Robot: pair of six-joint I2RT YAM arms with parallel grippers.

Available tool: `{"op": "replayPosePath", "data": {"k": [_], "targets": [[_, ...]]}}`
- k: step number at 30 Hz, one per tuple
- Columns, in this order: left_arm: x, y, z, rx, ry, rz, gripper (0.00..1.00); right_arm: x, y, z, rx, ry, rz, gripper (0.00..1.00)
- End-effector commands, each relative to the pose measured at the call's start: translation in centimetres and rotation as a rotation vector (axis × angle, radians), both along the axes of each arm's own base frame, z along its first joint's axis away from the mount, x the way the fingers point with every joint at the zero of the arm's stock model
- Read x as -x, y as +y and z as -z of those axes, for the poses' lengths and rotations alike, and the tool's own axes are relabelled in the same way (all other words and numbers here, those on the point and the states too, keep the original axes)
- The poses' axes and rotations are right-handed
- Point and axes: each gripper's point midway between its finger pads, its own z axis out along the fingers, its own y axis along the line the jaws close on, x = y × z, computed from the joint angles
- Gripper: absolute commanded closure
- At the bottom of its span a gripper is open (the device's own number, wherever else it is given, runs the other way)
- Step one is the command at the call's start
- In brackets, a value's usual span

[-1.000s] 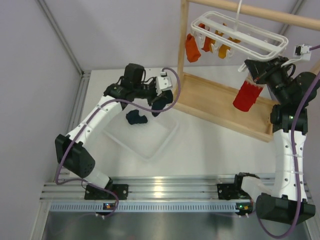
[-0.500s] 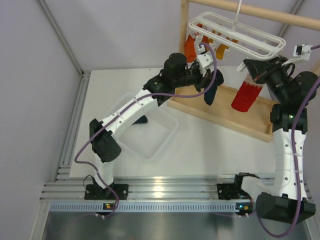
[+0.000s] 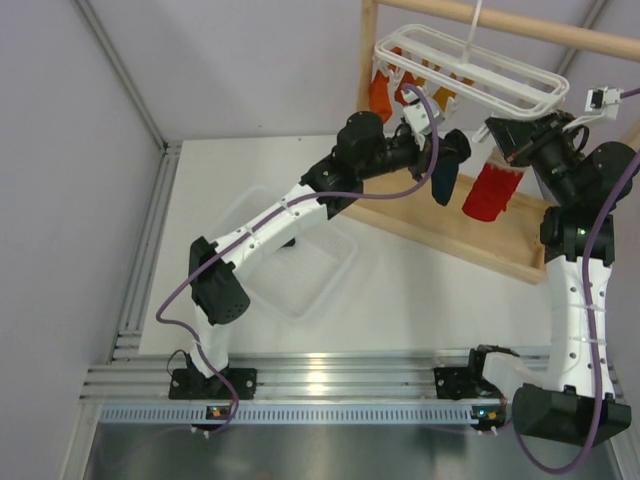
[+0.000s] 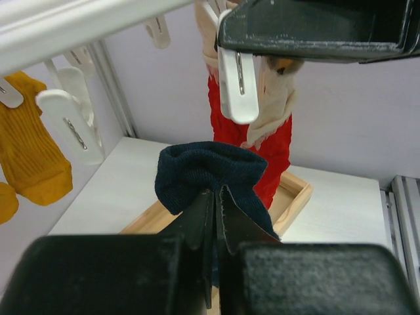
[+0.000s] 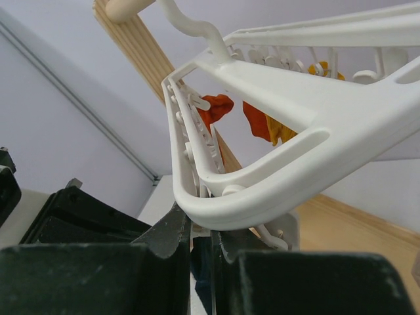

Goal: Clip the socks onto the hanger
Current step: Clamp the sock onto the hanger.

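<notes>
A white worktop [image 3: 420, 290] sits between pale lilac walls. A clear plastic tray [image 3: 310, 280] lies on it well to the left of the left tool, and the base of a light wooden rack [image 3: 470, 235] is beneath both tools. The left tool [image 3: 452, 158] is clenched on the navy sock [image 3: 444, 182], held up just under the white hanger [image 3: 470, 70] and just beside the red sock [image 3: 490, 195]. The right tool [image 3: 512, 148] is clenched too, seemingly on an empty white clip [image 4: 236, 88], with the red sock hanging behind it. Only the left wrist view shows the navy sock's soft knit bunched above the pinching fingers [image 4: 200, 223], the beige part of the red sock behind the clip, and a ribbed yellow sock [image 4: 29, 157] off to that tool's left. Only the right wrist view shows the hanger's smooth, rounded plastic corner right over its own tool, with the hook curving up beside the grooved wooden bar [image 5: 138, 46]. Orange socks [image 3: 381, 95] dangle at the far end of the open rectangular frame.
</notes>
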Motion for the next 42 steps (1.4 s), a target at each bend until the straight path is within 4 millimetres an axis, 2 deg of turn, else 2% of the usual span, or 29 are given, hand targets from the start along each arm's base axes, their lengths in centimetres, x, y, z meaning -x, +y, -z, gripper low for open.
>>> {"op": "replayPosePath", "data": {"k": [1,14,29,41,42], "targets": [[0.3,0.1,-4.8,0.146,-0.046,0.013,1.00,0.6,1.7,-0.8,0.015,-0.019,-0.085,1.00],[0.8,-0.6,-5.0,0.155,-0.063,0.042,1.00,0.5,1.8,-0.2,0.015,-0.008,-0.091,1.00],[1.9,-0.9,-6.5,0.202,-0.086,0.067,1.00,0.2,1.6,0.4,0.040,0.004,-0.076,1.00],[2.0,-1.3,-7.0,0.223,-0.092,0.065,1.00,0.7,1.8,0.5,0.104,-0.012,-0.072,1.00],[2.0,-1.4,-6.9,0.223,-0.091,0.065,1.00,0.9,1.9,0.4,0.106,-0.013,-0.076,0.97]]}}
